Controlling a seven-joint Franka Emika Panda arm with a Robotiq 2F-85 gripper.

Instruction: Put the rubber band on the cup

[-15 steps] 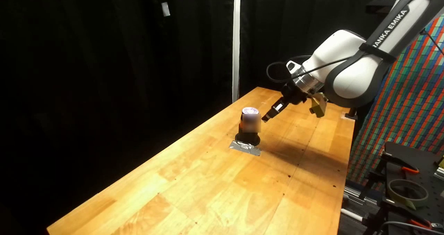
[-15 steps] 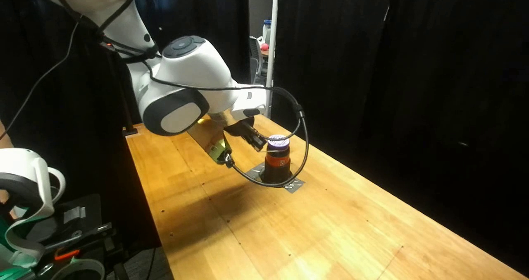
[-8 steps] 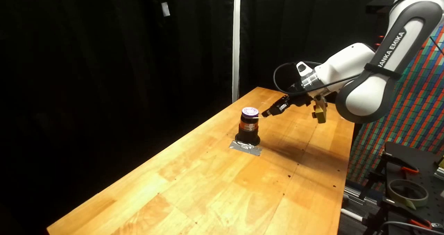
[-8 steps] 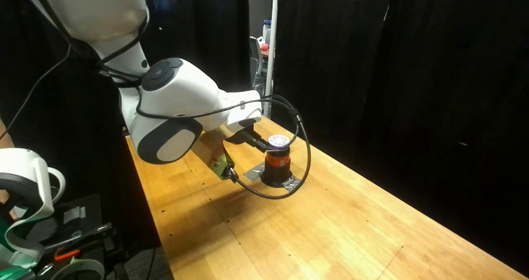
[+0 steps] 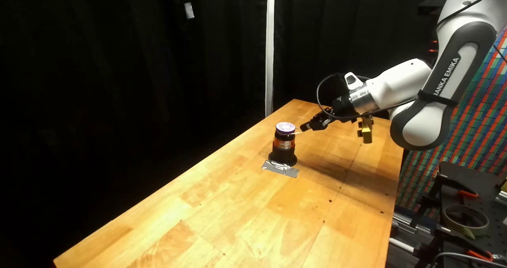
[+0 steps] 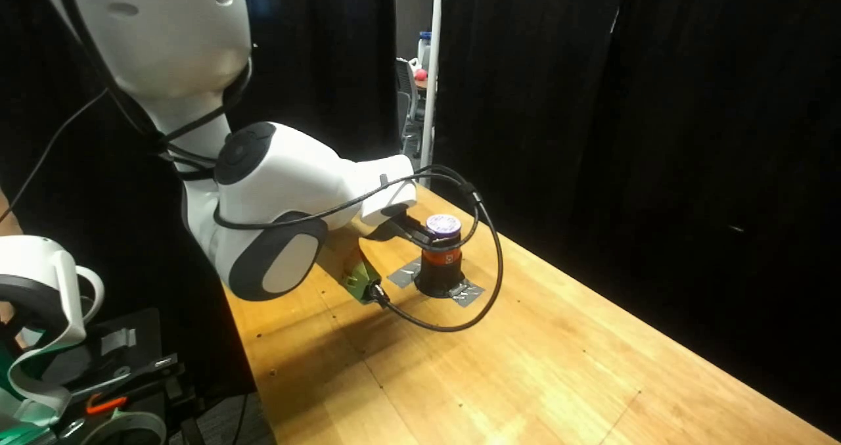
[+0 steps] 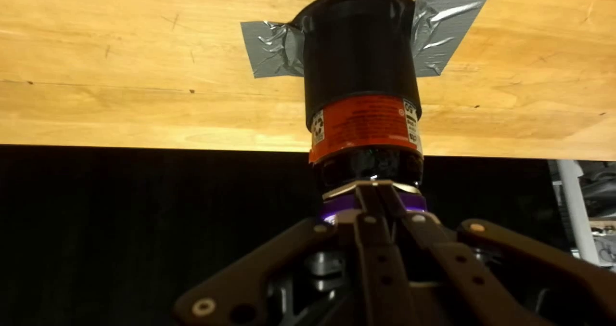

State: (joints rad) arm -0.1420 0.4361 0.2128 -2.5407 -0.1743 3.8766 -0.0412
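Note:
The cup is a small dark cylinder with an orange-red band and a purple-rimmed white top. It stands upright; it also shows in an exterior view and, base uppermost, in the wrist view. The pale rubber band lies against the cup just under the purple rim and stretches to my fingertips; its far side is hidden. In the wrist view the rubber band crosses the tips of my gripper, whose fingers are together beside the rim. The gripper is slanting down.
Silver tape holds the cup's base to the wooden table. A black cable loop hangs from the wrist and passes close to the cup in view. A dark cart with a tape roll stands beside the table.
The arm has sunk and the gripper has tilted from pointing steeply down to a gentler slant, its tips rising slightly beside the cup's top. The cup has not moved.

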